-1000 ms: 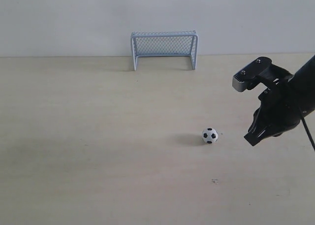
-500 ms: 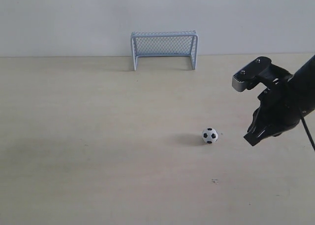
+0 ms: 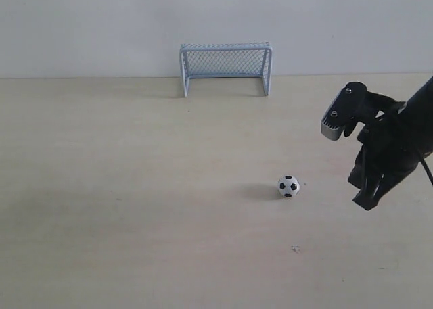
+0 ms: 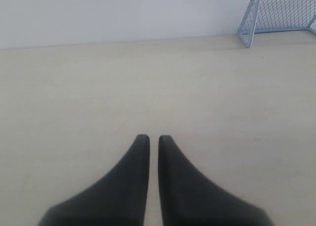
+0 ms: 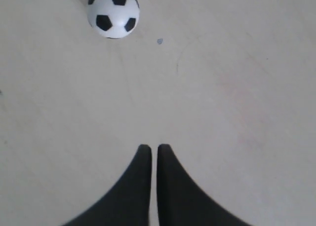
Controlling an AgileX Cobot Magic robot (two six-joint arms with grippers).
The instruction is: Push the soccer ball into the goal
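Observation:
The soccer ball [image 3: 288, 186], white with black patches, rests on the pale table, right of centre. The same ball [image 5: 113, 13] shows in the right wrist view, ahead of the fingertips and apart from them. My right gripper [image 3: 369, 202] hangs to the right of the ball, tips pointing down, shut with nothing held; it appears as [image 5: 150, 148]. The goal [image 3: 226, 67], pale blue with mesh netting, stands at the back against the wall, mouth facing forward. My left gripper [image 4: 150, 138] is shut and empty; the goal [image 4: 279, 13] sits far off to one side of it.
The pale wooden table [image 3: 135, 187] stretches from the front edge to a white wall [image 3: 101, 25] behind the goal. A small dark speck [image 3: 294, 248] lies on the table in front of the ball. The left arm is outside the exterior view.
My right gripper has turned: its tips stayed almost in place, pointing more steeply down. The ball and goal have not moved.

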